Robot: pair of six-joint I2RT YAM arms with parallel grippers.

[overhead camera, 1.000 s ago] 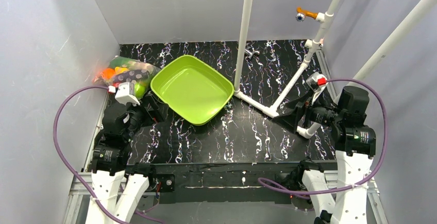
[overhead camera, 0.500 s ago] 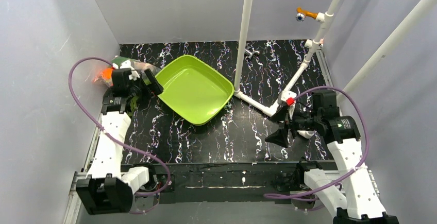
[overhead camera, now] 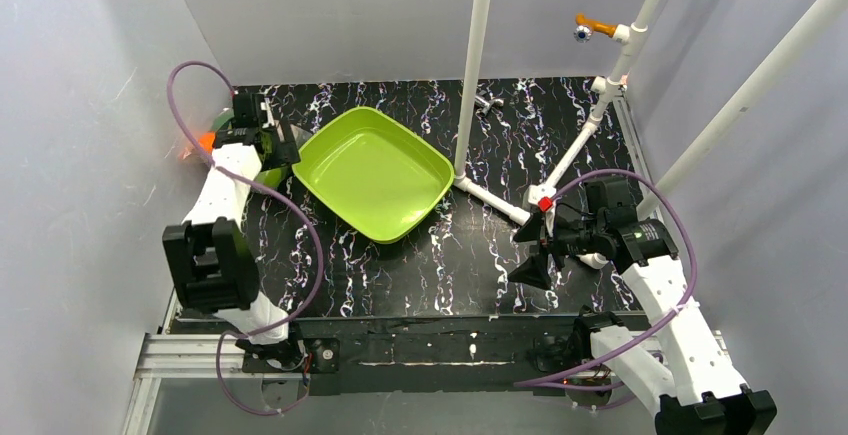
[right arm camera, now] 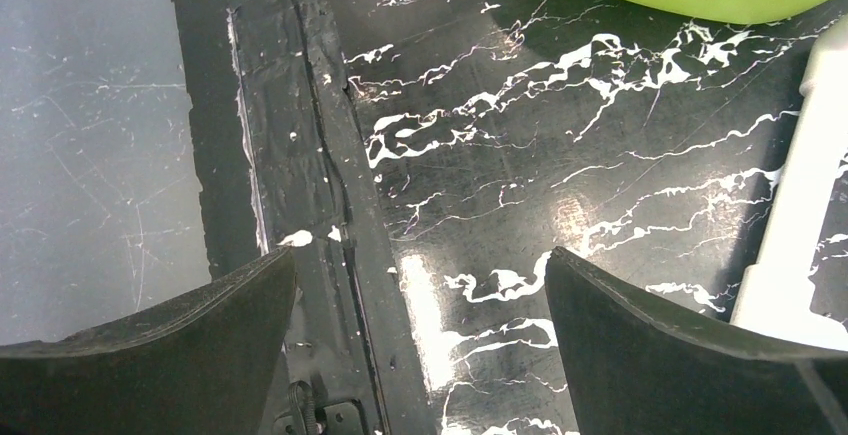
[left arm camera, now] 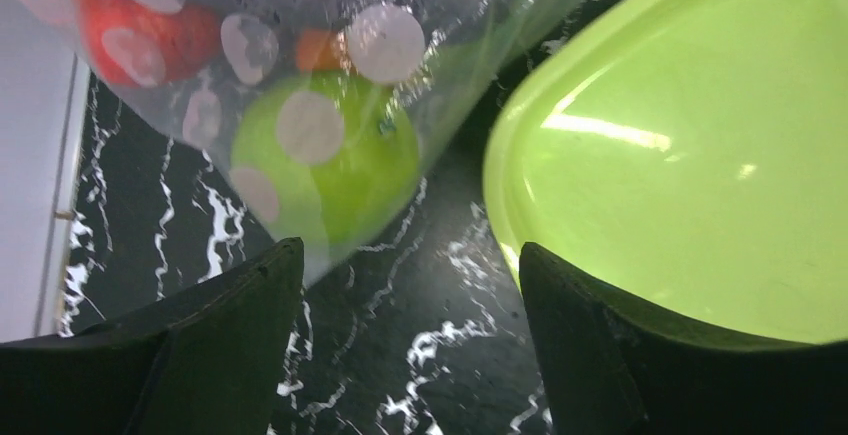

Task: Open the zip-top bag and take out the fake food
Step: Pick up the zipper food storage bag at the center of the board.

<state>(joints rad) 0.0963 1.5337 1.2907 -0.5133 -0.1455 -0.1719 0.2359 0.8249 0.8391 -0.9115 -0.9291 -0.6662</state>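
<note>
Left gripper (left arm camera: 408, 285) and right gripper (right arm camera: 420, 285) gape empty — left wrist alone reveals white dots on the zip-top bag (left arm camera: 385, 40).

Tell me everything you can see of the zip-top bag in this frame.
The zip-top bag is clear, crinkly plastic printed with white dots, holding a green apple, a red fruit and something orange. It lies in the table's far left corner, close beside the green tray; whether they touch is unclear. Its zip strip is out of view. The open left hand frames its near corner.
</note>
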